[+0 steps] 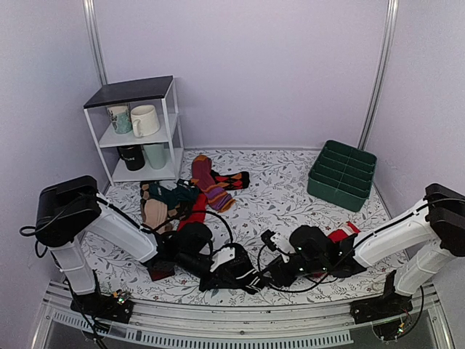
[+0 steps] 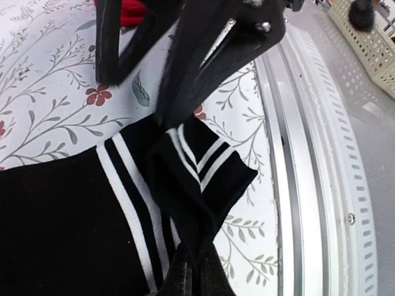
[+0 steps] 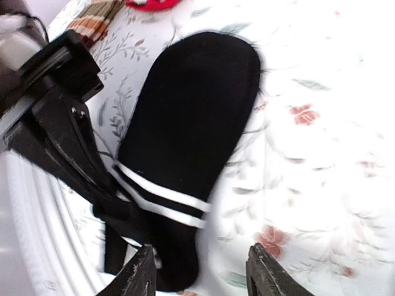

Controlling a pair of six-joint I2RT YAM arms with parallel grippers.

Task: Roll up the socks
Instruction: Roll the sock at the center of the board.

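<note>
The socks (image 3: 191, 117) are black with thin white stripes across the cuff and lie flat on the floral table cover near its front edge. In the left wrist view a cuff corner (image 2: 207, 172) is lifted and twisted off the flat sock (image 2: 55, 222). My left gripper (image 2: 196, 256) is shut on that cuff corner. My right gripper (image 3: 200, 265) is open just past the cuff end, with nothing between its fingers. One of its fingers (image 3: 141, 274) is at the cuff's edge. From above, the socks (image 1: 243, 280) are mostly hidden between my left gripper (image 1: 236, 270) and right gripper (image 1: 280, 270).
A pile of coloured socks (image 1: 185, 196) lies behind the left arm. A red sock (image 1: 343, 233) is beside the right arm. A white shelf with mugs (image 1: 138, 131) stands back left and a green bin (image 1: 341, 174) back right. The metal rail (image 2: 308, 185) runs right beside the cuff.
</note>
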